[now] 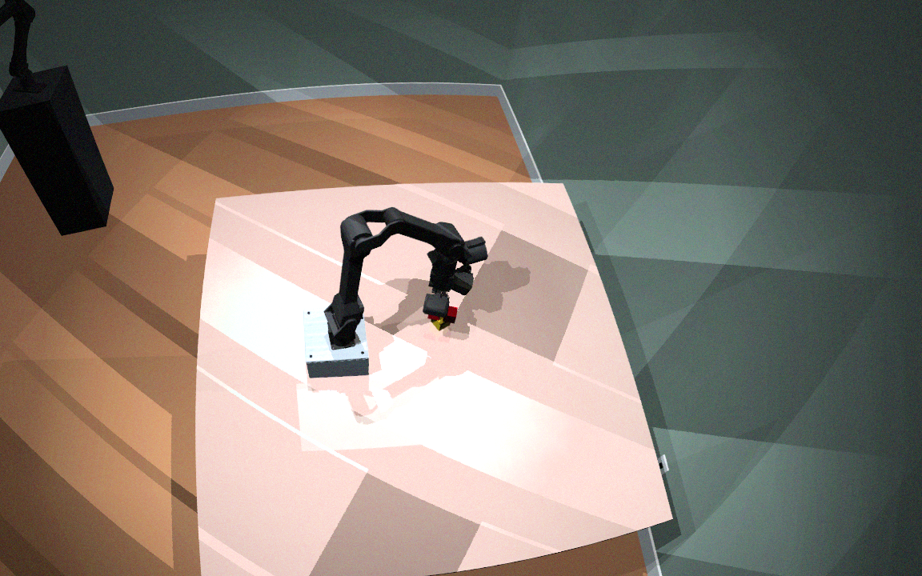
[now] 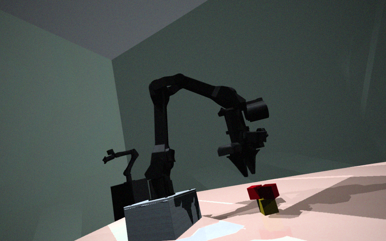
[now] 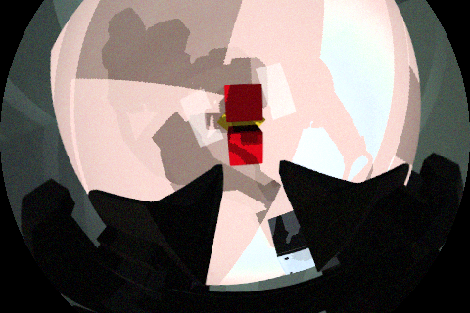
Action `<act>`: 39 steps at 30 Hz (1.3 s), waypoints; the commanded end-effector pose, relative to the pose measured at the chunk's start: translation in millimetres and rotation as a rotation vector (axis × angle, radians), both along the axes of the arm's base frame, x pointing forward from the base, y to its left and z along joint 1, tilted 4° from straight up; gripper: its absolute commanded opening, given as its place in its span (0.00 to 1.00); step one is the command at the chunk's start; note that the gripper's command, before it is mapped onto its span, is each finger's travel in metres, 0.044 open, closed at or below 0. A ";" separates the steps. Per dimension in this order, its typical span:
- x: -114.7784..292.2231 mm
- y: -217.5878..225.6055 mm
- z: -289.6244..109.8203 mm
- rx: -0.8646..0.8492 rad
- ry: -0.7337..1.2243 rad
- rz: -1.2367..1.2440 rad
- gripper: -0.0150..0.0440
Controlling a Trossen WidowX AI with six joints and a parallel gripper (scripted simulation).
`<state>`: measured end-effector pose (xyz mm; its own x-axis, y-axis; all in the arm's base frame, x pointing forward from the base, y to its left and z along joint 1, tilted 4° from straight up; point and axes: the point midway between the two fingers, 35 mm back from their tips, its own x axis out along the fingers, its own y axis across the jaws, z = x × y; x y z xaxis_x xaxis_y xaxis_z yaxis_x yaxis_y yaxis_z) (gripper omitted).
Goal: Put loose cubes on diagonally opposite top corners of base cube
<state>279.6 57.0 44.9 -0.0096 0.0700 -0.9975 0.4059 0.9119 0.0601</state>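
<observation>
The yellow base cube (image 1: pixel 439 325) (image 2: pixel 268 207) (image 3: pixel 240 124) stands on the table, mostly hidden from above. The farther red cube (image 1: pixel 452 313) (image 2: pixel 270 191) (image 3: pixel 244 103) and the red cube nearer the arm's mount (image 2: pixel 253 193) (image 3: pixel 246 148) rest on top of it. Both look level and overhang the base at opposite corners. A narrow gap shows between them in the wrist view; its exact width cannot be told. My gripper (image 2: pixel 249 174) (image 3: pixel 251 168) is open and empty, above the red cubes and clear of them. In the top view the fingertips are hidden.
My arm's mounting block (image 1: pixel 338 367) (image 2: pixel 149 223) stands on the pink table (image 1: pixel 270 494) to the left of the cubes. A second arm stands on a dark pedestal (image 1: pixel 52 158) (image 2: pixel 119 194), off the table at the far left. Shadows cross the table around the cubes.
</observation>
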 end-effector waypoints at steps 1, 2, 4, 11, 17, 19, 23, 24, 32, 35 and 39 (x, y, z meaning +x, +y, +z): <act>1.9 -0.2 8.1 0.001 -0.010 0.004 0.60; 1.9 -0.4 9.7 0.001 -0.010 0.004 0.60; 1.9 -0.6 12.9 0.001 -0.010 0.004 0.60; 1.7 -1.0 17.6 0.001 -0.008 0.003 0.65; -0.3 0.8 18.1 0.000 0.001 -0.001 0.91; 0.6 18.5 20.1 0.001 0.001 -0.001 0.93; -4.5 76.1 26.4 0.006 0.001 -0.001 0.93; -7.7 90.6 27.9 0.008 0.001 -0.001 0.93; -13.6 111.1 30.1 0.010 0.002 -0.001 0.93; -13.6 111.1 30.1 0.010 0.002 -0.001 0.93; -13.6 111.1 30.1 0.010 0.002 -0.001 0.93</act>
<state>266.2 167.7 74.6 -0.0107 0.0794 -0.9968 0.4037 0.9123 0.0684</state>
